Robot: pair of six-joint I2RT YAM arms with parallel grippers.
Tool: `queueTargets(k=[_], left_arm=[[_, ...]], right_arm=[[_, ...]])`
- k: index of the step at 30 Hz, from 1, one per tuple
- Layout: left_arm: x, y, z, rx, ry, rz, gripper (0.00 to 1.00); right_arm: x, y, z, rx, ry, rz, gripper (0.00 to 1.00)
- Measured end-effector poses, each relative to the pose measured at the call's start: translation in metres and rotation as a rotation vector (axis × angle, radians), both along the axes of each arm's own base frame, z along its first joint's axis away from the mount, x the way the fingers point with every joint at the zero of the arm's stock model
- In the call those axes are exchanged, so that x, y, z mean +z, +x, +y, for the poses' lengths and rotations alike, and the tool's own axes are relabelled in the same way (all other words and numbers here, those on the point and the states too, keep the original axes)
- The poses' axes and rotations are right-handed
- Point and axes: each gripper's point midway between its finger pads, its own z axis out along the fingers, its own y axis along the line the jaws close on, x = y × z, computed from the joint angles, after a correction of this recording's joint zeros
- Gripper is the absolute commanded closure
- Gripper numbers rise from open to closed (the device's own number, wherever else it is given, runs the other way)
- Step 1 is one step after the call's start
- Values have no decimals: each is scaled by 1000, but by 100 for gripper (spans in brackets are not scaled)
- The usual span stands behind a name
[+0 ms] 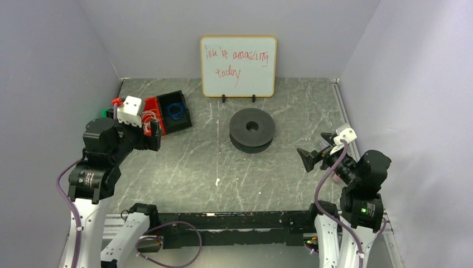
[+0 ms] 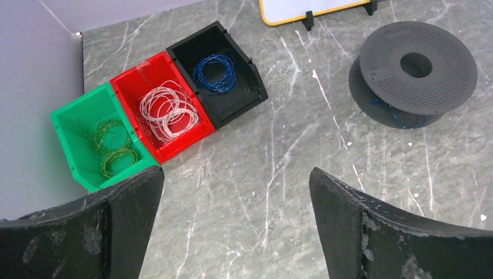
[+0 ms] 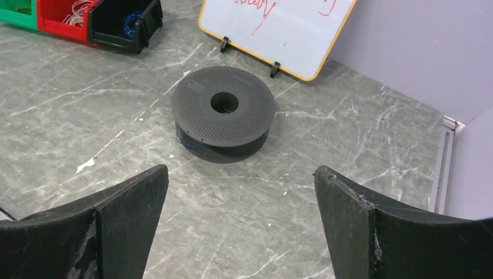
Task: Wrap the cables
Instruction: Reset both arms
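On your grey marbled surface (image 1: 184, 167) stand a dark spool (image 1: 252, 129), a whiteboard (image 1: 238, 66), and a green bin (image 2: 78, 119), red bin (image 2: 131, 87) and black bin (image 2: 192, 49) touching in a row.

Top view high and rearward, facing down; wrist views low, oblique; grey spool (image 1: 252, 129) common to all

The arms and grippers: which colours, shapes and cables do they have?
The left arm and right arm have black joint housings above white lower links; a purple cable loops beside each. The left gripper and right gripper each carry two broad black wedge-shaped fingers, scuffed grey.
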Motion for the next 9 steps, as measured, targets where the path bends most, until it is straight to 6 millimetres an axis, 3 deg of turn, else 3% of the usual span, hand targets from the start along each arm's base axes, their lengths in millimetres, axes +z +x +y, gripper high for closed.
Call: queueTargets(k=[5,9], left_arm=[[-2,-9,-4,-45,-1,2,0],[-4,-14,-10,-91,8,2,0]], right_arm=[[-2,3,-4,-30,9,1,0],[-16,11,-8,-47,16,20,0]])
